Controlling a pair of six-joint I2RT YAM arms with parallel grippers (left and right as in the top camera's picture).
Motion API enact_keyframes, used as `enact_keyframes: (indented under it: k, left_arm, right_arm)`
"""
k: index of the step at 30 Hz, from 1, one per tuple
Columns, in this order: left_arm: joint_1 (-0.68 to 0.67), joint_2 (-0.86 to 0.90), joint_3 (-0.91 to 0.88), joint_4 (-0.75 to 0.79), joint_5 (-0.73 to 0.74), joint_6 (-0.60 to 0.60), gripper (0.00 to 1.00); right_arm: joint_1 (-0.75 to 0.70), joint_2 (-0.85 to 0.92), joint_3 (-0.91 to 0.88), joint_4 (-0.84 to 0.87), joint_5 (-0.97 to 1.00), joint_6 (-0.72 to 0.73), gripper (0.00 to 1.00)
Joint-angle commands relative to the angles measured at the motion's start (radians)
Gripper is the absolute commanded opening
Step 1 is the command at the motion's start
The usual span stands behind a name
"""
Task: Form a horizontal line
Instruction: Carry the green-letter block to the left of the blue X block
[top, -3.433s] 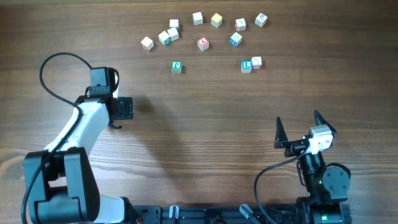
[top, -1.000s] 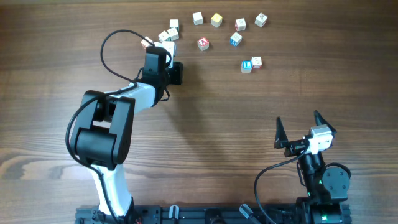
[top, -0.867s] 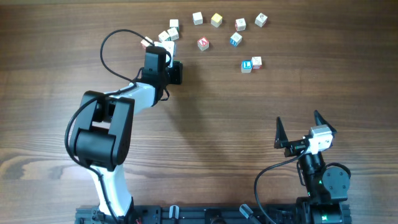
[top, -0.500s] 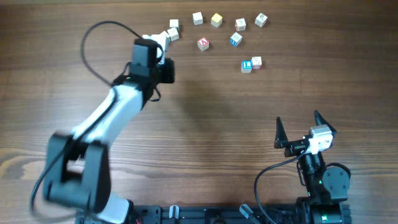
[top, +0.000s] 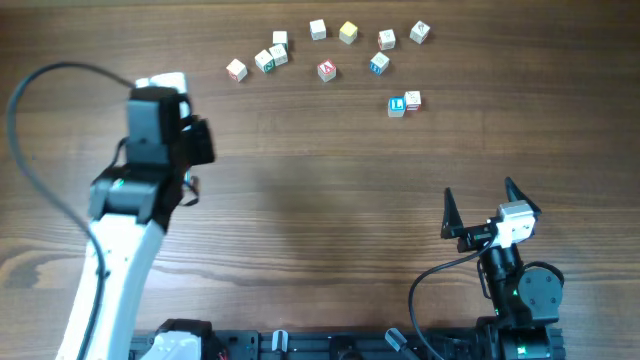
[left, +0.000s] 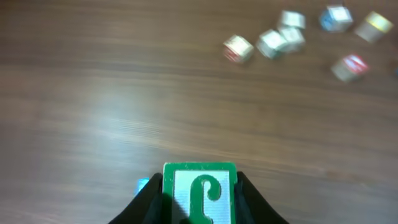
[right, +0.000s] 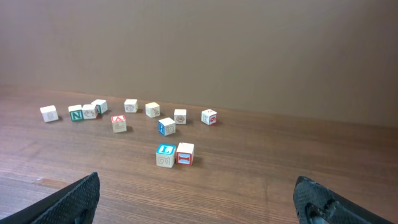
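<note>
Left gripper (left: 200, 202), clenched on small pale wooden cube with green letter (left: 200, 190), has swung away to overhead frame's left. Right gripper (top: 478, 192) gapes empty, lower right. Horizontal line begun; scattered wooden cubes (top: 327, 70) upper centre

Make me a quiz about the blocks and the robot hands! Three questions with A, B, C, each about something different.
1. The cube in the left gripper has a letter coloured: A red, B green, C blue.
2. The red cube nearest the right gripper sits: A on top of another cube, B all alone, C right beside a blue cube.
3. The right gripper is: A open and empty, B shut on a cube, C shut and empty.

Answers:
1 B: the left wrist view shows a green letter and border.
2 C: the two stand side by side.
3 A: its fingers are spread with nothing between them.
</note>
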Motion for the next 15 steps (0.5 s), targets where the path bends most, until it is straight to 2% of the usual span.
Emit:
enact_keyframes:
  k: [1, 7, 15]
  left_arm:
    - [0.099, -0.027, 0.002, -0.053, -0.093, 0.008, 0.25]
    - [0.279, 0.008, 0.000, -0.062, -0.088, 0.009, 0.25]
    - [0.394, 0.127, -0.001, -0.080, -0.046, 0.095, 0.23]
  right_arm:
    - [0.007, -0.006, -0.001, 0.005, 0.010, -0.013, 1.00]
    - [0.007, -0.006, -0.001, 0.005, 0.010, -0.014, 1.00]
    - [0.007, -0.006, -0.001, 0.005, 0.010, -0.014, 1.00]
